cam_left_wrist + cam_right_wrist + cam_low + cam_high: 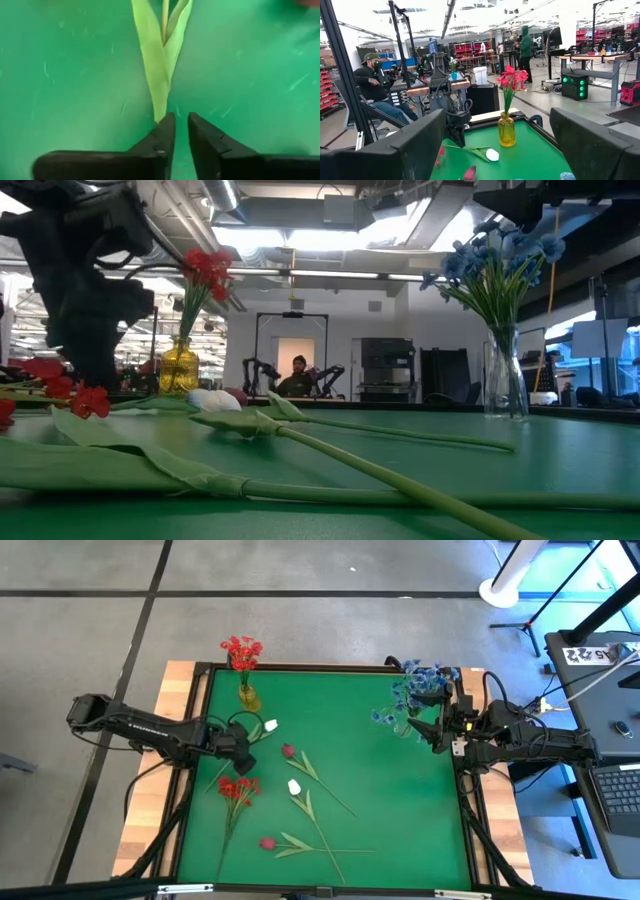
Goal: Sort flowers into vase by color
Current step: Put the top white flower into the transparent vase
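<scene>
High view: green table mat (380, 780) with the left gripper (243, 747) at centre-left of the frame, lowered over the stem of a white tulip (270, 726) whose bud lies just to its upper right. Left wrist view: the two dark fingers (161, 140) stand nearly together with only a narrow gap, the tip of the pale green leaves (161, 60) reaching the gap; whether the stem is actually pinched cannot be told. Right gripper (437, 726) waits at centre-right with fingers spread wide, holding nothing, just beside the clear vase of blue flowers (415, 690). A yellow vase of red flowers (241, 655) stands at upper centre-left.

Loose on the mat: a red cluster (238, 787) below the left gripper, a dark red-pink bud (288, 751) and a second white tulip (294, 786) at centre, another red-pink bud (267, 843) lower down.

Handling, judged: stems look light, thin and springy, with soft leaves that would slip or fold; take hold on the bare stem, away from bud and leaf blades.
</scene>
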Robot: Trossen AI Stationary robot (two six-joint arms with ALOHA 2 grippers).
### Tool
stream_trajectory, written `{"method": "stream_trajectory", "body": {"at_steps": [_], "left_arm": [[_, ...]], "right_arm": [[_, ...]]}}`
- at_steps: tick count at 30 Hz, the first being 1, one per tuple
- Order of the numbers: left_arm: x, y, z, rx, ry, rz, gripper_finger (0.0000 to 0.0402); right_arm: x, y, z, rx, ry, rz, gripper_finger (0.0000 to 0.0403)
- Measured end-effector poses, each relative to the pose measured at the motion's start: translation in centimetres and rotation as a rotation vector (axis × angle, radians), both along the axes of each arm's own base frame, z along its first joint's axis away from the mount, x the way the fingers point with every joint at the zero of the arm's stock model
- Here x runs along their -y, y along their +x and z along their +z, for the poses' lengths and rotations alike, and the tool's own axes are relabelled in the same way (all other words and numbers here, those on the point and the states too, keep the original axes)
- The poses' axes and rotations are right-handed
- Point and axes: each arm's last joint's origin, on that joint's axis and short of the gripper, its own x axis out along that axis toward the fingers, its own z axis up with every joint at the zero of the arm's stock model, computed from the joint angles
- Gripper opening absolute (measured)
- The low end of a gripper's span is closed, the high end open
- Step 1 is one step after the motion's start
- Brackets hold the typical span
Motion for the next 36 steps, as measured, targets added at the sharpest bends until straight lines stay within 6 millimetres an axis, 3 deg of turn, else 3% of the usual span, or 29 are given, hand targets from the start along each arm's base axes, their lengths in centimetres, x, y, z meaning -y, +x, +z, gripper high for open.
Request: {"method": "stream_trajectory", "body": {"at_steps": [10, 20, 28, 36], "left_arm": [[-0.5, 0.2, 0.1, 0.0, 0.041, -0.005, 0.0171], [-1.9, 2.1, -2.3, -0.089, 0.012, 0.026, 0.0192], [-2.5, 2.2, -2.8, -0.105, -0.003, 0.055, 0.0144], [-2.5, 2.2, -2.8, -0.098, 0.011, 0.064, 0.0019]], "right_arm": [[0.0, 0.1, -0.1, -0.012, 0.003, 0.0, 0.0358], [0.0, 0.1, -0.2, -0.019, 0.004, 0.0, 0.0358], [0.0, 0.1, -0.3, -0.026, 0.004, 0.007, 0.0358], [0.0, 0.1, -0.3, -0.026, 0.008, 0.008, 0.0358]]}}
